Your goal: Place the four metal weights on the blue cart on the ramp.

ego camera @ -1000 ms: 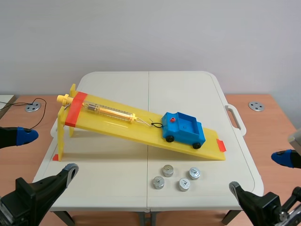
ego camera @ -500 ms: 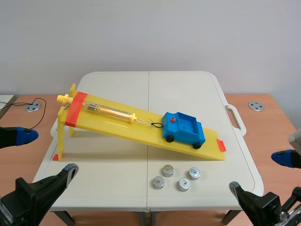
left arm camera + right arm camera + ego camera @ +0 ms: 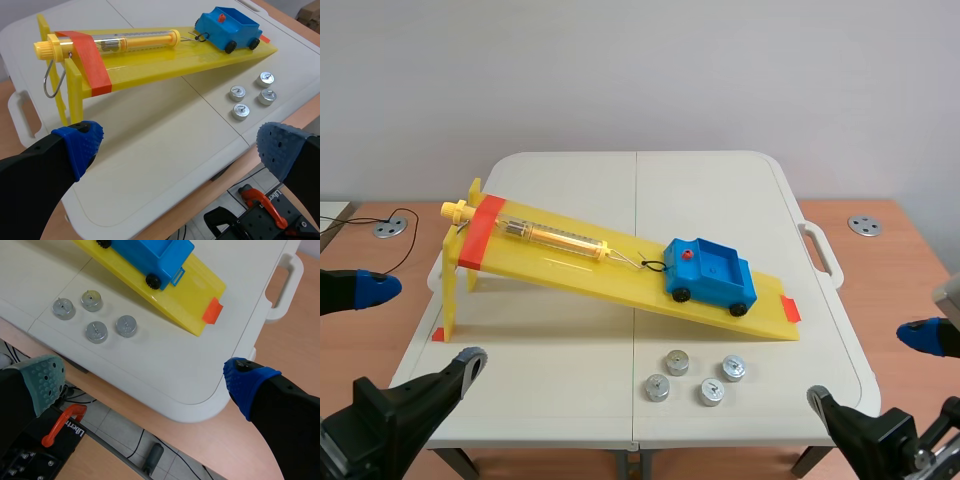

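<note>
The blue cart (image 3: 711, 273) sits low on the yellow ramp (image 3: 570, 262), hooked to a clear spring tube (image 3: 555, 238); its tray looks empty. Several small metal weights (image 3: 676, 361) lie in a cluster on the white table in front of the ramp's low end. My left gripper (image 3: 175, 145) hangs open near the table's left front corner, well back from the weights (image 3: 240, 111). My right gripper (image 3: 145, 375) is open above the table's right front edge, with the weights (image 3: 96, 331) ahead of its grey-green pad (image 3: 42, 377). Neither gripper holds anything.
The ramp's high end stands on yellow legs (image 3: 453, 290) at the left. A moulded handle (image 3: 820, 250) sticks out of the table's right side. Wooden desktops flank the table, each with a round metal disc (image 3: 865, 225). Orange-handled clamps (image 3: 60, 427) sit below the front edge.
</note>
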`<state>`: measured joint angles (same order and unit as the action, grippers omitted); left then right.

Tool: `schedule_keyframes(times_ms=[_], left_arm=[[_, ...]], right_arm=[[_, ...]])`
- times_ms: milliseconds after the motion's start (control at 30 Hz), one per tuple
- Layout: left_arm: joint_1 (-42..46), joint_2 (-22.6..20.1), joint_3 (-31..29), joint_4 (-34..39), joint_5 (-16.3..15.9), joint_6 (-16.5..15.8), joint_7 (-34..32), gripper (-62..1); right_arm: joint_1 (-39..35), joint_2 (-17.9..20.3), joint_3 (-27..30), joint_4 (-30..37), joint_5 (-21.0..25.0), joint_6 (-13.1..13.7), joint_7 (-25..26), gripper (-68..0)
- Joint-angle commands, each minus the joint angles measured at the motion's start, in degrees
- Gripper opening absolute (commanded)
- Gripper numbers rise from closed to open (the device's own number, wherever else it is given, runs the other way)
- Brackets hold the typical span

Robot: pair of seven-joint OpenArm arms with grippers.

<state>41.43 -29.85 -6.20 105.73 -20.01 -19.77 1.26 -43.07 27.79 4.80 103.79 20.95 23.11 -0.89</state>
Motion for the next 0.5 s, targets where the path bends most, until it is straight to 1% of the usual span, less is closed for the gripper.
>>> schedule_keyframes(times_ms=[0,100,267,400,433,467], left_arm=[[1.3,-0.5,-0.8,4.3,-4.4,-1.4,-7.2,1.4],[1.2,-0.3,-0.8,4.3,-4.4,-1.4,-5.7,1.4],[1.2,0.5,-0.8,4.3,-4.4,-1.5,-3.2,1.4],[1.2,0.5,-0.8,4.3,-4.4,-1.4,-3.1,1.4],[1.2,0.5,-0.8,4.3,-4.4,-1.4,-3.1,-1.1],[1.2,0.5,-0.8,4.3,-4.4,-1.4,-3.1,-6.1]], right_arm=[[0.2,2.0,2.3,6.3,1.5,-1.2,7.7,-1.6],[0.2,2.0,2.3,6.3,1.5,-1.2,7.6,-1.6],[0.2,2.0,2.3,6.3,1.5,-1.2,5.5,-1.6],[0.2,2.0,2.3,6.3,1.5,-1.2,4.5,-1.6],[0.2,2.0,2.3,6.3,1.6,-1.2,4.4,-1.6],[0.3,2.0,2.2,6.3,1.6,-1.2,4.4,-1.6]])
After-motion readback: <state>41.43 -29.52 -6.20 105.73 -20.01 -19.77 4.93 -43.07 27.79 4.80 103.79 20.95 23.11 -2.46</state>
